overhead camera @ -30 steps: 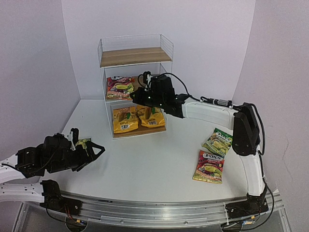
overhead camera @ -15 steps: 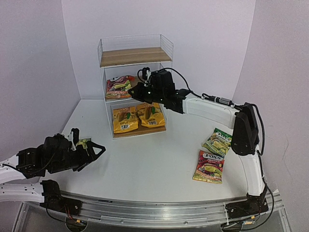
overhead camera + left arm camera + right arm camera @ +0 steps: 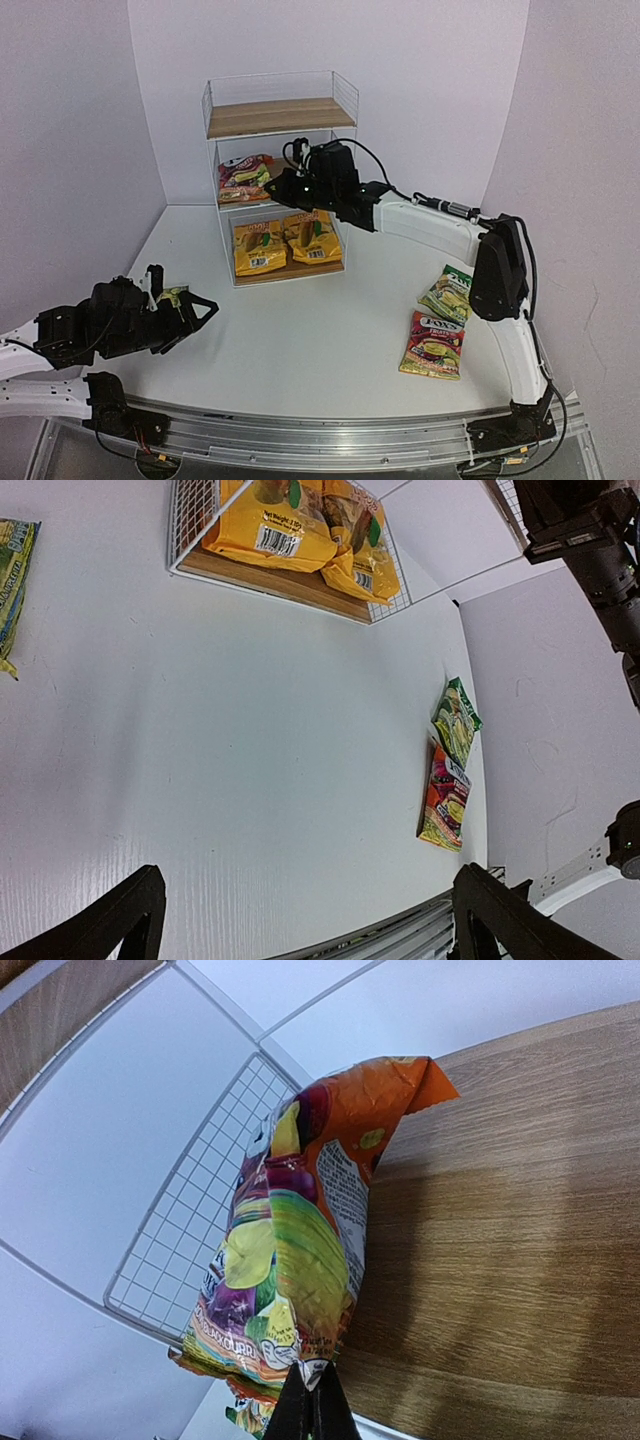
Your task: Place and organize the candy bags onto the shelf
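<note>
On the white table (image 3: pixel 320 340) stands a tall white-wire shelf (image 3: pixel 280 117) with three light wooden boards, where the right gripper (image 3: pixel 313 1400), jaws clamped on a glossy red-magenta candy bag (image 3: pixel 300 1250), holds it on the middle board, while the left gripper (image 3: pixel 200 308), jaws wide apart, hangs in the air well above the table.

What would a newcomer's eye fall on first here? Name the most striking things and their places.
The tall wire shelf at the back stands out, with the right hand reaching into its middle level, shut on the edge of a red bag. Two yellow bags brighten the bottom level, while a green bag and a second red bag lie on the table at right.
</note>
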Controlling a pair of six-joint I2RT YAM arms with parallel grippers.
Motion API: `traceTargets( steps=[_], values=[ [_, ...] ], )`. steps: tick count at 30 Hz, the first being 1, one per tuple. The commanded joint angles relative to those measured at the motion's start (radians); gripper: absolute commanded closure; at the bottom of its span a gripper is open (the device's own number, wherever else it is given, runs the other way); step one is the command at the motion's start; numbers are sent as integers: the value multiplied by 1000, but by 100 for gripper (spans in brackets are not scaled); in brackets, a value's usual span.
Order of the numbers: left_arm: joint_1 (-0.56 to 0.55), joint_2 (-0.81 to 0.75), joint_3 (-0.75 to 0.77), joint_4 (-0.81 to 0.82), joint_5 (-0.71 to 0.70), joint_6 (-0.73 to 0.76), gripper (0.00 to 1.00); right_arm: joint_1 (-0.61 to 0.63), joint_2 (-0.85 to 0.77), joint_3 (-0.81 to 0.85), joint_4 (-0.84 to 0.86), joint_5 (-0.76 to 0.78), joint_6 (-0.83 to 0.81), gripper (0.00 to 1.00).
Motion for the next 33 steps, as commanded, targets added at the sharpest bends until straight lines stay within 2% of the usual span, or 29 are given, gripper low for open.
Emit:
traceTargets(
  steps=[1, 5, 17, 21, 27, 33],
  values=[
    [-1, -6, 20, 29, -25, 4, 0, 4, 38, 72, 20, 16, -5, 100],
    [-1, -4, 21, 30, -27, 3, 0, 4, 43, 81, 20, 18, -7, 97],
    [-1, 2, 23, 35, -24, -6, 0, 5, -86, -75, 35, 53, -22, 67],
    [-1, 13, 25, 45, -21, -2, 0, 8, -147, -144, 38, 61, -37, 35],
    [-1, 37, 36, 78, -8, 18, 0, 15, -259, -273, 37, 48, -61, 30],
    [-1, 92, 45, 128, 25, 45, 0, 26, -483, -570, 30, 33, -41, 23]
  ],
)
